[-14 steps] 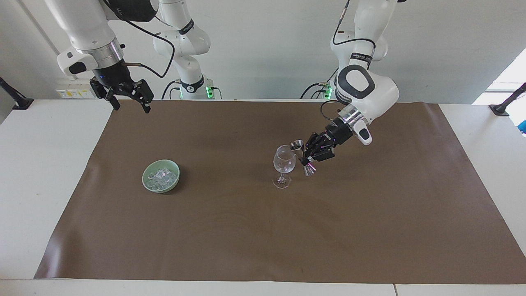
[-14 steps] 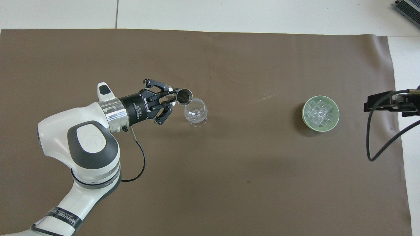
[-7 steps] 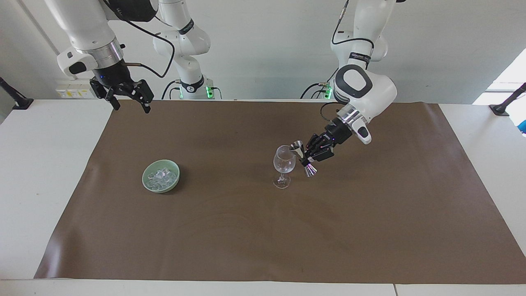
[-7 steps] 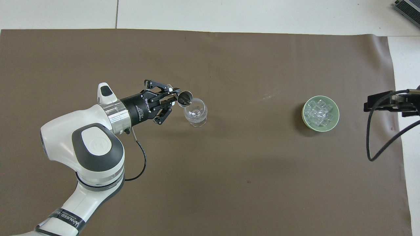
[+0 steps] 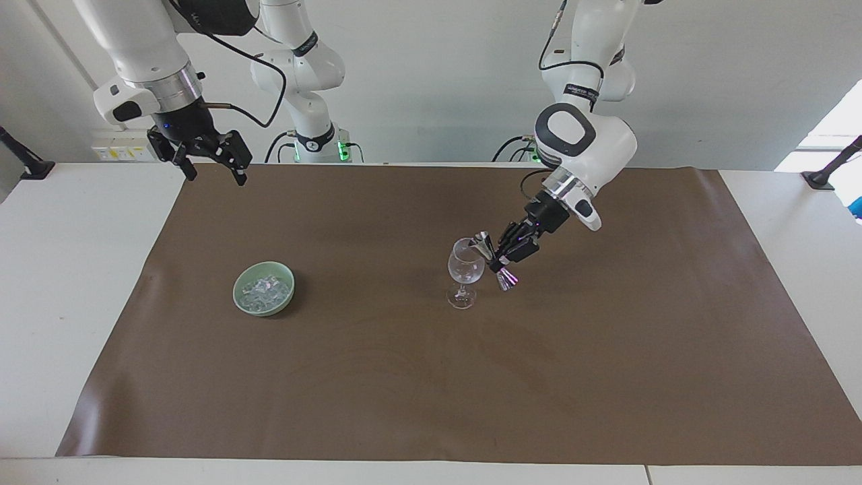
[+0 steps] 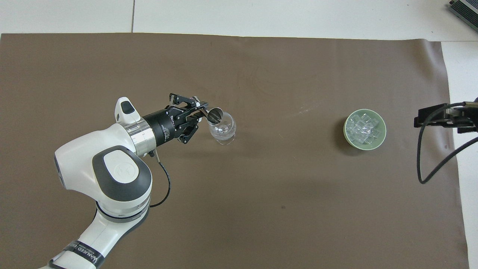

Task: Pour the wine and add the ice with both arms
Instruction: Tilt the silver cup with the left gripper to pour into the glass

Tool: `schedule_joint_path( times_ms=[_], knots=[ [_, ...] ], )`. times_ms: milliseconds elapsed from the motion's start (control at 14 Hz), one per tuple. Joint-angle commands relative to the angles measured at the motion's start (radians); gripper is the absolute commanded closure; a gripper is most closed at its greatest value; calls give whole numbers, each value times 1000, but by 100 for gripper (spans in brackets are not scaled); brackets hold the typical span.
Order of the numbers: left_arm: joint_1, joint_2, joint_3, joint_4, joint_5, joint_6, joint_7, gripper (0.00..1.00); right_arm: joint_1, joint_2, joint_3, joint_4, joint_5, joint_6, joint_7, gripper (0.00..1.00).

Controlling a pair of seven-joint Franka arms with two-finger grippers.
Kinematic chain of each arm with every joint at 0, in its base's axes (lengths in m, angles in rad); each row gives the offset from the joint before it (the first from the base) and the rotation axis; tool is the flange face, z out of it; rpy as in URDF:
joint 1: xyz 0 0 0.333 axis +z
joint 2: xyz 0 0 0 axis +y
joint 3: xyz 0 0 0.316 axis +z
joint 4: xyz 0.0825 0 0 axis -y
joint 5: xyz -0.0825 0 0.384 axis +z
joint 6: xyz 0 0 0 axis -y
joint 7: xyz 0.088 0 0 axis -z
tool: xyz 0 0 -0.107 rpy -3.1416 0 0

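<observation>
Tipping further since a second ago, the jigger [image 5: 493,258] in the left hand [image 5: 502,254] leans its mouth over the glass [image 5: 465,269]. Right hand [image 5: 214,164] waits, fingers spread, holding nothing. Ice [image 5: 265,291] fills the bowl [image 5: 242,288].

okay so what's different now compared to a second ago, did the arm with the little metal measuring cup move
Yes. The left gripper, shut on the metal jigger, has tipped it further, so its mouth now leans over the rim of the wine glass, and the arm's elbow has swung in toward the middle of the table. Unchanged: the glass's place, the green bowl of ice, and the open right gripper, waiting raised at its end of the table.
</observation>
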Motion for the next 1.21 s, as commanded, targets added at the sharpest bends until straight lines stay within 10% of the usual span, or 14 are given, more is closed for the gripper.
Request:
schedule_joint_path(
  times_ms=[0, 1141],
  knots=[
    [-21, -21, 14, -17, 4, 58, 52, 100, -8, -25, 3, -25, 26, -2, -21, 0],
    [-113, -8, 12, -17, 4, 265, 235, 100, -8, -25, 3, -25, 26, -2, -21, 0]
  ],
)
